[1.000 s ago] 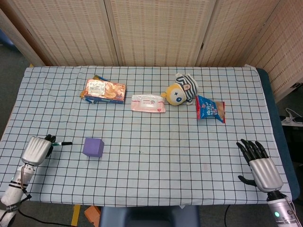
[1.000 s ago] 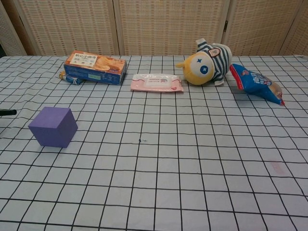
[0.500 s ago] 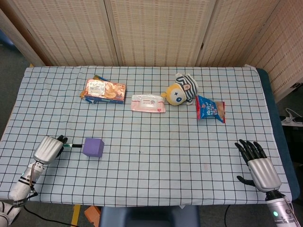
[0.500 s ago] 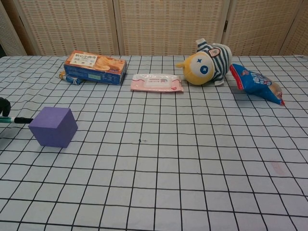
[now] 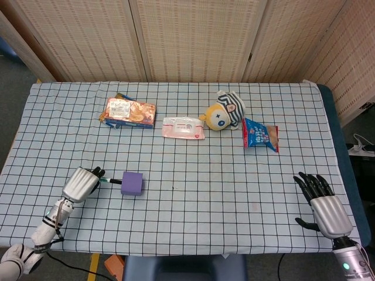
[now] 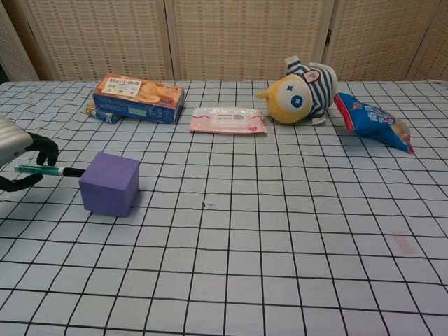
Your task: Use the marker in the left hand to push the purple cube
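The left hand (image 5: 81, 183) is gripping the marker (image 6: 47, 170), pressing its tip against the purple cube (image 5: 132, 183) at the cube's nine o'clock side. The push is looking underway across the checked cloth (image 5: 205, 170); the right hand (image 5: 325, 205) is spread above the table and holding nothing.

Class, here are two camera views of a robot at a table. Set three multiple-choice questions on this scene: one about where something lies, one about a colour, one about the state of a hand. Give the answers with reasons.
1. Where does the pink wipes pack lie?
A. Between the biscuit box and the plush toy
B. Beside the purple cube
C. Under the right hand

2. What colour is the snack bag right of the plush toy?
A. Green
B. Blue
C. Yellow

3. What is the left hand doing?
A. Resting open, holding nothing
B. Gripping the cube
C. Holding a marker whose tip meets the cube

Answers:
1. A: the wipes pack sits between the biscuit box and the plush toy.
2. B: the snack bag is blue.
3. C: the left hand holds the marker against the purple cube.
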`<action>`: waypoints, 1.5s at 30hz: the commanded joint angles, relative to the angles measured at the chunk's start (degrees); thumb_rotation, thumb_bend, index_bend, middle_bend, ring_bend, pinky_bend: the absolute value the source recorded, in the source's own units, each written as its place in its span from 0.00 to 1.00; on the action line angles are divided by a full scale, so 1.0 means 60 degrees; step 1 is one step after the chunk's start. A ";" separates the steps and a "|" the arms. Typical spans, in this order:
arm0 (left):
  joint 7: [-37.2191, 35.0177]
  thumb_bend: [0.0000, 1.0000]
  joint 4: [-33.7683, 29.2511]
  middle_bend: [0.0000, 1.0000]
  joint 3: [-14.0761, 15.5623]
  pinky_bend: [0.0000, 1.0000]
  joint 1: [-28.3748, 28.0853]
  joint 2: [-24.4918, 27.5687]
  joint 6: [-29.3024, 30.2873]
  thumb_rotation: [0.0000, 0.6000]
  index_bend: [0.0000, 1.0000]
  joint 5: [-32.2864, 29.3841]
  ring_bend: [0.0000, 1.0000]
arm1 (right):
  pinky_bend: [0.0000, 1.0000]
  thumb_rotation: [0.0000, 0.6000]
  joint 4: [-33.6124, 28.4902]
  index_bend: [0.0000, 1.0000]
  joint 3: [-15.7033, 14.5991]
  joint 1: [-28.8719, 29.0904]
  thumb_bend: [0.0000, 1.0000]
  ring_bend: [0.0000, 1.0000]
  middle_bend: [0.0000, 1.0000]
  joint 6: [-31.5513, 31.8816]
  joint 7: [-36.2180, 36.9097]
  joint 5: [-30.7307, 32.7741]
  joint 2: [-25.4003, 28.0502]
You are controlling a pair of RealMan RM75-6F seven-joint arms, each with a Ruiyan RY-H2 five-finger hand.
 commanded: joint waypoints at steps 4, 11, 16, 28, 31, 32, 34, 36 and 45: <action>0.1438 0.67 -0.1493 0.80 -0.0070 1.00 -0.0295 0.0352 -0.0406 1.00 0.79 -0.0002 0.83 | 0.00 1.00 -0.0030 0.00 -0.0055 -0.0042 0.00 0.00 0.00 0.0137 0.0240 -0.0178 0.0128; 0.2899 0.67 -0.2935 0.80 -0.0199 1.00 -0.0676 0.0518 -0.0918 1.00 0.79 0.0033 0.83 | 0.00 1.00 -0.0042 0.00 -0.0176 -0.0065 0.00 0.00 0.00 0.0232 0.0594 -0.0451 0.0315; 0.3550 0.67 -0.3465 0.80 -0.0393 1.00 -0.0916 0.0398 -0.1306 1.00 0.79 -0.0120 0.83 | 0.00 1.00 -0.0045 0.00 -0.0213 -0.0095 0.00 0.00 0.00 0.0329 0.0768 -0.0567 0.0411; 0.4464 0.67 -0.3815 0.80 -0.0799 1.00 -0.1505 -0.0176 -0.1987 1.00 0.79 -0.0389 0.83 | 0.00 1.00 -0.0046 0.00 -0.0236 -0.0162 0.00 0.00 0.00 0.0497 0.1065 -0.0668 0.0571; 0.4708 0.68 -0.3942 0.80 -0.0948 1.00 -0.1688 -0.0322 -0.2153 1.00 0.79 -0.0484 0.83 | 0.00 1.00 -0.0044 0.00 -0.0243 -0.0161 0.00 0.00 0.00 0.0495 0.1136 -0.0681 0.0607; 0.4765 0.68 -0.3971 0.80 -0.1014 1.00 -0.1747 -0.0376 -0.2172 1.00 0.79 -0.0512 0.83 | 0.00 1.00 -0.0041 0.00 -0.0246 -0.0161 0.00 0.00 0.00 0.0493 0.1156 -0.0685 0.0619; 0.4861 0.68 -0.4013 0.80 -0.1144 1.00 -0.1882 -0.0492 -0.2212 1.00 0.79 -0.0559 0.83 | 0.00 1.00 -0.0038 0.00 -0.0243 -0.0162 0.00 0.00 0.00 0.0497 0.1218 -0.0678 0.0648; 0.4940 0.68 -0.4010 0.81 -0.1233 1.00 -0.2016 -0.0600 -0.2264 1.00 0.79 -0.0579 0.83 | 0.00 1.00 -0.0035 0.00 -0.0227 -0.0173 0.00 0.00 0.00 0.0524 0.1298 -0.0652 0.0684; 0.4877 0.68 -0.3285 0.81 -0.1488 1.00 -0.2577 -0.1150 -0.2744 1.00 0.79 -0.0818 0.83 | 0.00 1.00 -0.0016 0.00 -0.0165 -0.0263 0.00 0.00 0.00 0.0713 0.1499 -0.0582 0.0812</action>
